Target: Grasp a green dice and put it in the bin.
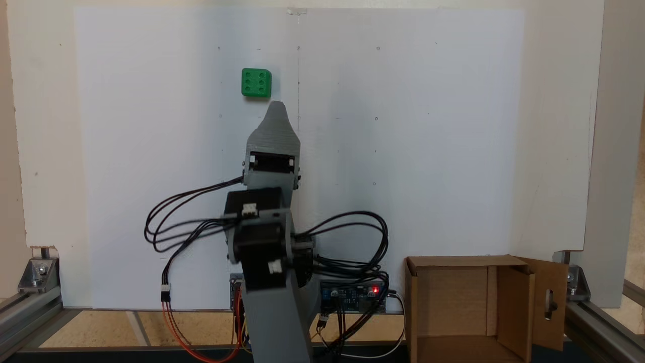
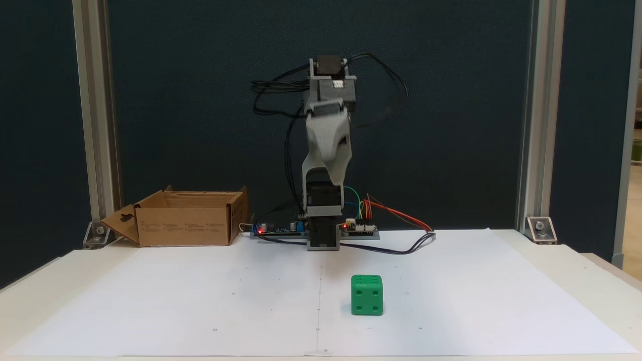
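In the front-facing fixed view, nearest the camera, the green dice [image 2: 367, 295] sits on the white paper sheet [image 2: 200, 301], a bright cube with rounded corners, four recessed pips on its near face; from above it shows six pips [image 1: 256, 82]. It lies free, at about 5 o'clock from the arm's base and well apart from it. Behind it the gripper [image 2: 333, 173] hangs raised above the table, pointing down; whether its fingers are released or clenched cannot be told. At 9 o'clock from the base stands the bin [image 2: 185, 225], brown corrugated cardboard with upright flaps. Farthest back, a dark panel [image 2: 200, 100] between aluminium posts closes the scene.
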Motion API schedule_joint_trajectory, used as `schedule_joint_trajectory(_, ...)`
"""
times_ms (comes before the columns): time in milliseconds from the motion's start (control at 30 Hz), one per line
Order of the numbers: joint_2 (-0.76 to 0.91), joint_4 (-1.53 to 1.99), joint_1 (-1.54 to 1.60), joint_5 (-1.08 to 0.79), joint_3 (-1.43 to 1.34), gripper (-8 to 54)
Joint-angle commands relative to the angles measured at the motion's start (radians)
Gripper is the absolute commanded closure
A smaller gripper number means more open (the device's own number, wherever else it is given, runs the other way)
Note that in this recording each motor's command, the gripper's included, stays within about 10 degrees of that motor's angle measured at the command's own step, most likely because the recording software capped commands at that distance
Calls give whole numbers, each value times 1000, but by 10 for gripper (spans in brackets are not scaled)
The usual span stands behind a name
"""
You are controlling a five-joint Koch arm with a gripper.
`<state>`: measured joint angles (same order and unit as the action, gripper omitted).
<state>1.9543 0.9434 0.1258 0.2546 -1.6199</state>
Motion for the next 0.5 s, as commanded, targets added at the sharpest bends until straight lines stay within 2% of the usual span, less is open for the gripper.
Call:
schedule_joint_trajectory(0,-78,161,9,49,123,22)
schedule_joint_trajectory(200,-268,486,25,81,324,22)
schedule_joint_trajectory(467,-442,492,35,163,537,20)
